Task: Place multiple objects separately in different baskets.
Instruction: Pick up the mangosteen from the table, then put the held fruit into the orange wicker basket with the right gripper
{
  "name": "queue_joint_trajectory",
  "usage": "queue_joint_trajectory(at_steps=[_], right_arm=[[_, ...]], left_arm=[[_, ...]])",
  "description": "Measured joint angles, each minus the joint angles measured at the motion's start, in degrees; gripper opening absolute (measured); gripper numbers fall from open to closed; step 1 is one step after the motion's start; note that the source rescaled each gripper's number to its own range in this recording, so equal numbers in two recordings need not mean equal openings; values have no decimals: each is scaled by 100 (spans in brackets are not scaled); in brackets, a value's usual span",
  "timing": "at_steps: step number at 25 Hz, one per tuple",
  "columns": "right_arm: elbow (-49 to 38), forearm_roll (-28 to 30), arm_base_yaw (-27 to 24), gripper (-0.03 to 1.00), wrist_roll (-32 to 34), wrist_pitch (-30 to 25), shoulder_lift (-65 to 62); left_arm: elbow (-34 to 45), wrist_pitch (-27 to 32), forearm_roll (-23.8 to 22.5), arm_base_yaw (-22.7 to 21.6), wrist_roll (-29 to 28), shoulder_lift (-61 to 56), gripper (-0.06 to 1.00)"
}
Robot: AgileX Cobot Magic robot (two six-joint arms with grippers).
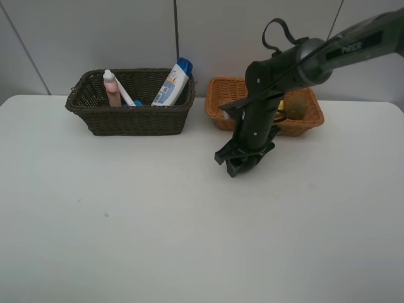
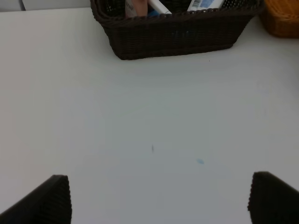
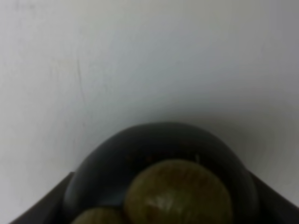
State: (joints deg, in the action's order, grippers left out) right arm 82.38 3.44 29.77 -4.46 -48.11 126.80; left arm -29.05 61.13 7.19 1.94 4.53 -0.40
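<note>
My right gripper (image 1: pixel 243 159) points down at the table in front of the light orange-tan basket (image 1: pixel 222 100). In the right wrist view its jaws (image 3: pixel 161 207) press both sides of a dark mangosteen (image 3: pixel 140 147) with a brownish-green calyx, which rests on the table. The dark brown basket (image 1: pixel 129 120) holds a pink bottle (image 1: pixel 112 88), a white tube (image 1: pixel 126 95) and a blue-capped white bottle (image 1: pixel 172 82). A brown kiwi (image 1: pixel 295 106) lies in the light basket, partly behind the arm. My left gripper (image 2: pixel 159 200) hovers open over bare table, short of the dark basket (image 2: pixel 173 35).
Both baskets stand side by side at the back of the white table (image 1: pixel 126 221), close to the grey wall. The right arm (image 1: pixel 297 60) reaches in from the upper right, crossing over the light basket. A corner of that basket (image 2: pixel 282 21) shows in the left wrist view.
</note>
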Motion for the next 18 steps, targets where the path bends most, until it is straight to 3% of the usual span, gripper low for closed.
queue_joint_trajectory(at_steps=[4, 10, 18], right_arm=[[0, -11, 0, 30, -27, -59, -47], [146, -166, 0, 30, 28, -560, -513], [1518, -89, -20, 30, 55, -771, -651]], left_arm=[[0, 0, 0, 0, 0, 0, 99], [0, 0, 0, 0, 0, 0, 99], [0, 0, 0, 0, 0, 0, 99]])
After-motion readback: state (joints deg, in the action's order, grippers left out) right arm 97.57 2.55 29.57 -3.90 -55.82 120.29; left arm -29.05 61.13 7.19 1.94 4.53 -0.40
